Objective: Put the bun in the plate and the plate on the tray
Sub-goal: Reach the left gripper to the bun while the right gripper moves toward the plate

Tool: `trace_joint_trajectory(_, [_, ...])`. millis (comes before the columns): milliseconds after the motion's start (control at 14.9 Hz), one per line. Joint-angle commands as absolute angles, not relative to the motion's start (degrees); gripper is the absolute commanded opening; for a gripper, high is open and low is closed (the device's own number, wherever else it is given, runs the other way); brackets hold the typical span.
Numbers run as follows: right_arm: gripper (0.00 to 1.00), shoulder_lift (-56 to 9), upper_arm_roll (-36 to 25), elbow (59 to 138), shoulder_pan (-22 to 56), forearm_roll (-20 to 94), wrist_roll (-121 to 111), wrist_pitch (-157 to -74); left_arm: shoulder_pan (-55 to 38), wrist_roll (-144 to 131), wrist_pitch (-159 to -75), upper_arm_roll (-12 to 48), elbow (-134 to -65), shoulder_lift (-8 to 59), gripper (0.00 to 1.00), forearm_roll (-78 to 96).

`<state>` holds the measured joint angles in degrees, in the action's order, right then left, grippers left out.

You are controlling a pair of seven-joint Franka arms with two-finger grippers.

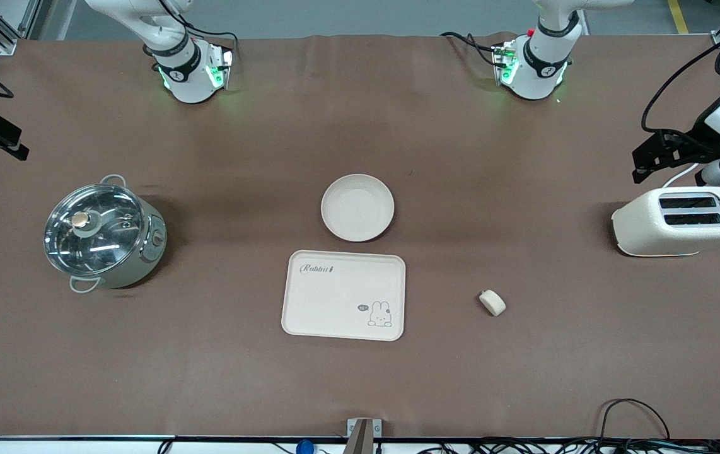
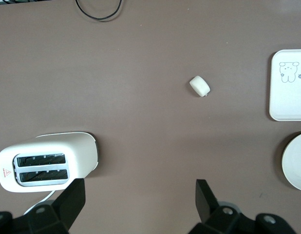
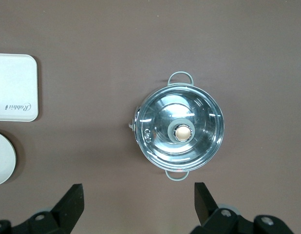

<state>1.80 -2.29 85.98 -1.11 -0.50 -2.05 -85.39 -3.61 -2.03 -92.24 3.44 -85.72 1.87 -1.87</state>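
Front view: the bun (image 1: 492,302) lies on the table (image 1: 524,157) beside the tray (image 1: 343,295), toward the left arm's end; the empty plate (image 1: 357,207) sits just farther from the camera than the tray.

Left wrist view: the left tool (image 2: 138,207) gapes wide above the table beside the toaster (image 2: 46,163).

Right wrist view: the right tool (image 3: 138,207) spreads wide above the table beside the pot (image 3: 179,130).

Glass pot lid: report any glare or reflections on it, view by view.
Front view: the round glass lid of the steel pot shows bright streaky reflections. Right wrist view: the lid has a softer sheen and pale patches around its knob. Left wrist view: the lid is absent.
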Motion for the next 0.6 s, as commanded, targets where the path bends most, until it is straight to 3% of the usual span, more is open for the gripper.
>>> trace_joint_trajectory(0, [1.0,2.02,-1.93,86.4,-1.76,-0.97,-1.76,-85.87,-3.69,-0.8,-90.1,3.25,-84.37,2.29,1.0,-0.88])
trace_joint_trajectory(269, [1.0,1.58,-1.85,86.4,-1.5,-0.79,-1.67,-86.74,-4.65,-1.41,-89.91,3.51,-85.07,2.46,1.0,-1.14])
trace_joint_trajectory(537, [1.0,-1.75,-1.5,86.48,-0.53,2.09,-1.76,-89.56,-5.27,-2.37,-93.75,5.79,-85.78,13.15,1.0,-0.1])
